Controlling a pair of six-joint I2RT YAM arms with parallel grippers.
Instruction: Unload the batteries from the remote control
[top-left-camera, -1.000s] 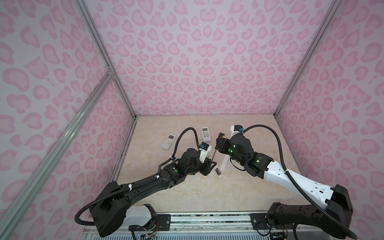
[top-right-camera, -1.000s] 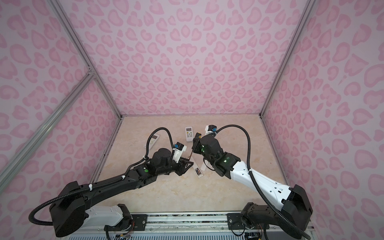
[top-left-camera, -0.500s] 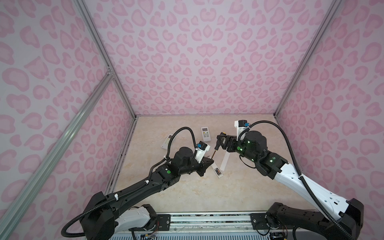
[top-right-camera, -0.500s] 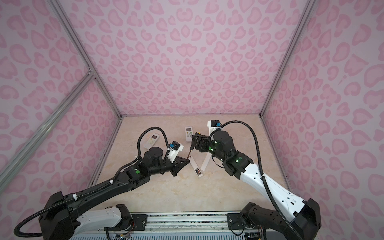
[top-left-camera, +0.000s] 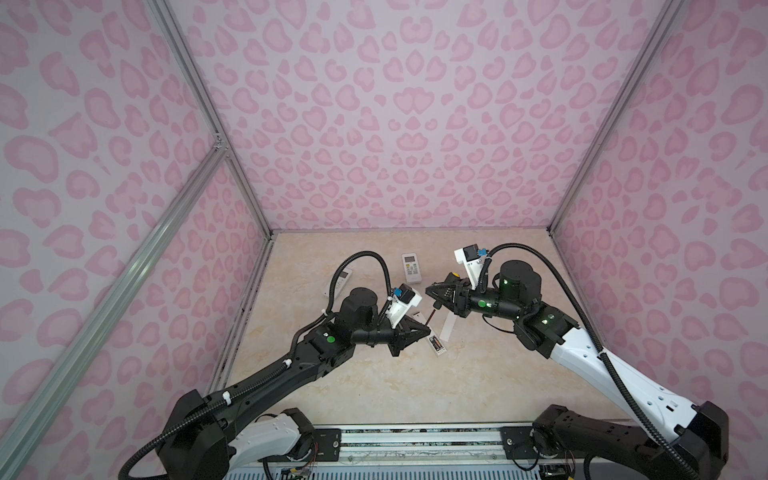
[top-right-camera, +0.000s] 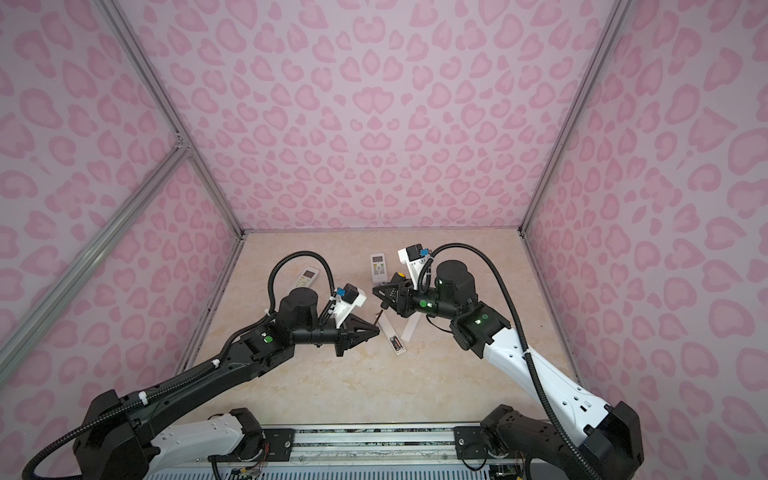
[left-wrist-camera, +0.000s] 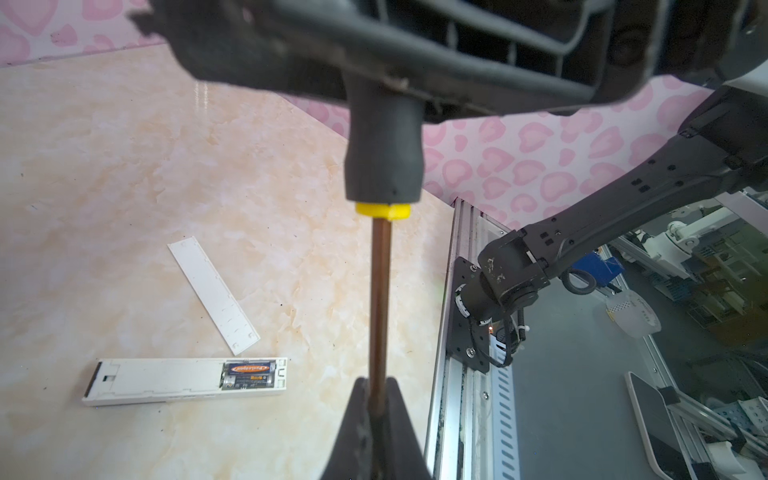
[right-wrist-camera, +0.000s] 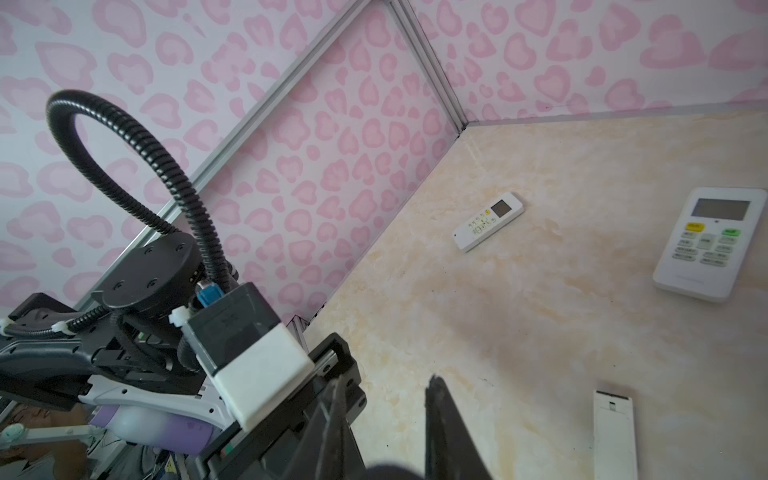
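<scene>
The white remote control (left-wrist-camera: 166, 382) lies face down near the middle of the floor, seen in both top views (top-left-camera: 432, 338) (top-right-camera: 394, 337). Its compartment is open, with two black-and-gold batteries (left-wrist-camera: 248, 374) (top-left-camera: 435, 344) inside. My left gripper (left-wrist-camera: 376, 380) (top-left-camera: 428, 330) is shut on the brown shaft of a screwdriver (left-wrist-camera: 379, 291), high above the table. My right gripper (right-wrist-camera: 386, 378) (top-left-camera: 428, 289) is shut on the screwdriver's black handle (left-wrist-camera: 384, 158), whose yellow cap (top-left-camera: 456, 275) sticks out behind it. The right wrist view shows one end of the remote (right-wrist-camera: 614, 432).
The remote's loose white cover (left-wrist-camera: 214, 295) (top-left-camera: 448, 328) lies beside it. Two other white remotes lie face up toward the back, one wide (top-left-camera: 411, 268) (right-wrist-camera: 702, 249) and one slim (top-left-camera: 340, 282) (right-wrist-camera: 488, 226). Pink walls enclose three sides, and a metal rail (left-wrist-camera: 457, 374) runs along the front edge.
My left jaws have closed on the screwdriver's shaft. The right arm's wrist and elbow have shifted right, with its gripper still at the handle.
</scene>
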